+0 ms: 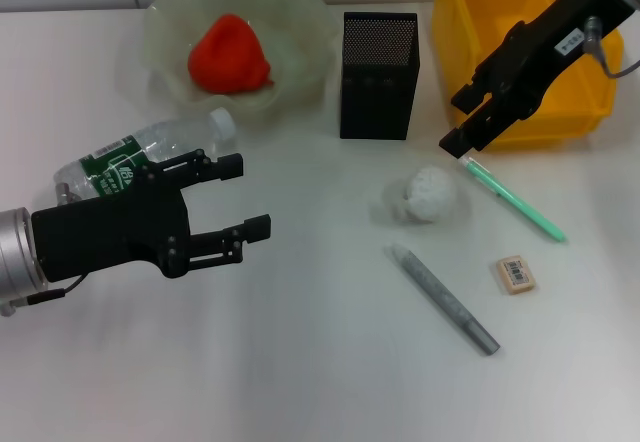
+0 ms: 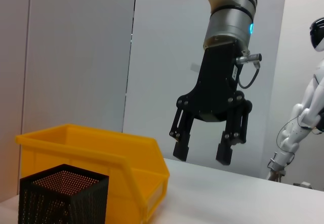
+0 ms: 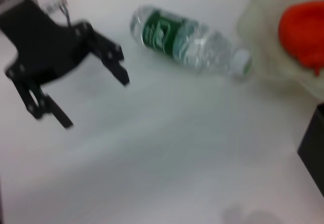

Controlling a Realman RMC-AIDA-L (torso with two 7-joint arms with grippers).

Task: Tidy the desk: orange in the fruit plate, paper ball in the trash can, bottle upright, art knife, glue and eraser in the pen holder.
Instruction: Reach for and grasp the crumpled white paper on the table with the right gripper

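The orange (image 1: 230, 54) lies in the clear fruit plate (image 1: 300, 12). The bottle (image 1: 150, 152) lies on its side, just behind my open left gripper (image 1: 245, 197). The paper ball (image 1: 430, 194) sits mid-table. Near it are the green art knife (image 1: 515, 200), the grey glue (image 1: 445, 297) and the eraser (image 1: 515, 273). My right gripper (image 1: 460, 120) hangs open and empty above the knife's far end, in front of the yellow trash can (image 1: 530, 42). The left wrist view shows that right gripper (image 2: 202, 153) with spread fingers. The right wrist view shows the bottle (image 3: 187, 39) and the left gripper (image 3: 95, 101).
The black mesh pen holder (image 1: 378, 74) stands between the plate and the yellow bin. It also shows as the pen holder (image 2: 63, 193) beside the bin (image 2: 101, 158) in the left wrist view. White tabletop stretches along the front.
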